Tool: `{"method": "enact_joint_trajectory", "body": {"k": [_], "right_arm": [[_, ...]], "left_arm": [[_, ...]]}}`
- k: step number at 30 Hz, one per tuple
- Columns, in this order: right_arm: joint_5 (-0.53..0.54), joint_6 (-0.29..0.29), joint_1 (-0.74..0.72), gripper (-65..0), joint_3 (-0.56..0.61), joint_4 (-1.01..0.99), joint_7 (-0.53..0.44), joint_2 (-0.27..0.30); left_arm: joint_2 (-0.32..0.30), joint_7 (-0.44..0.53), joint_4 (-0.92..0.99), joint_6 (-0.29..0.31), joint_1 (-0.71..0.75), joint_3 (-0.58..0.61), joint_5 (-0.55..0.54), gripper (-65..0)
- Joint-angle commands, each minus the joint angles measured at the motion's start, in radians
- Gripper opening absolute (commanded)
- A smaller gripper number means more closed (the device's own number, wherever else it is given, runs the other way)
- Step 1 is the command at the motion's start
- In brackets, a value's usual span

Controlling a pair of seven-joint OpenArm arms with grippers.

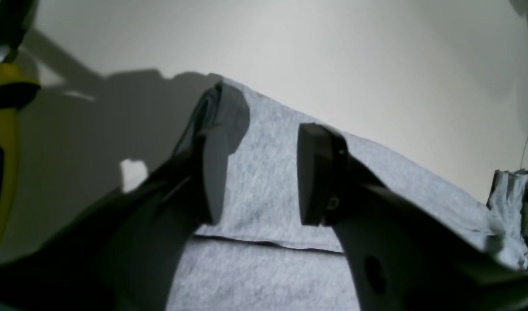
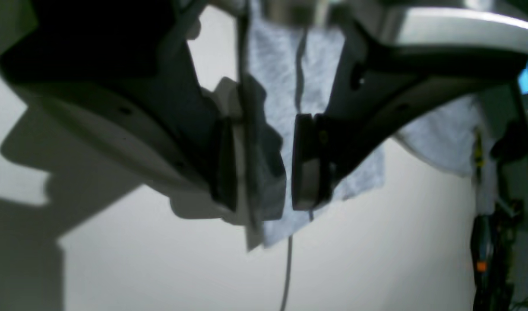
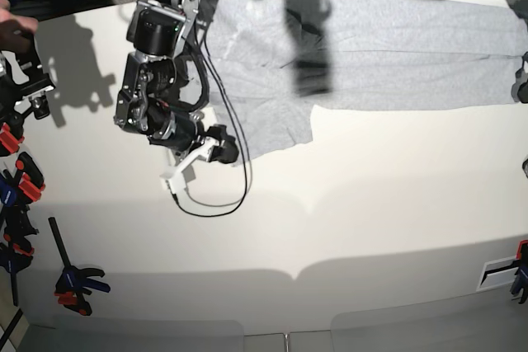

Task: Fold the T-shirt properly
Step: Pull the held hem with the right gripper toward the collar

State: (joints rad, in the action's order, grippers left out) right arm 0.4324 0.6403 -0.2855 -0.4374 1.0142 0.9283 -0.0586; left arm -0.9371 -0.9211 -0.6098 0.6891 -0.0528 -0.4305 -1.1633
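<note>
White tabletop (image 3: 371, 204), far half carrying grey T-shirt (image 3: 371, 47), spread flat. Left gripper (image 1: 259, 172): fingers apart above cloth near a folded edge, gripping nothing. Right gripper (image 2: 264, 164): fingers (image 2: 307, 164) apart, shirt edge hanging between.

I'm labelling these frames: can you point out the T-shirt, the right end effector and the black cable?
T-shirt (image 3: 371, 47): base view, flat grey middle.
Right end effector (image 2: 264, 168): right wrist view, gap between fingertips.
Black cable (image 3: 235, 133): base view, stretch crossing the shirt's edge.
</note>
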Motion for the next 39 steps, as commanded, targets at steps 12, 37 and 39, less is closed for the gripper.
{"method": "enact_joint_trajectory", "body": {"k": [12, 37, 39], "right_arm": [[0.074, 0.058, -0.010, -65.0, 0.007, 0.045, 0.132, -0.011], [0.208, 0.058, 0.439, -65.0, 0.519, 0.775, 0.349, -0.099], [0.208, 0.058, 0.479, -65.0, 0.545, 0.804, 0.349, -0.099]], "left_arm": [[-0.039, 0.009, -0.014, 0.009, -0.011, -0.008, -0.017, -40.5], [-0.039, 0.008, -0.014, 0.009, -0.011, -0.008, -0.040, -40.5], [-0.039, 0.008, -0.014, 0.009, -0.011, -0.008, -0.047, -40.5]]}}
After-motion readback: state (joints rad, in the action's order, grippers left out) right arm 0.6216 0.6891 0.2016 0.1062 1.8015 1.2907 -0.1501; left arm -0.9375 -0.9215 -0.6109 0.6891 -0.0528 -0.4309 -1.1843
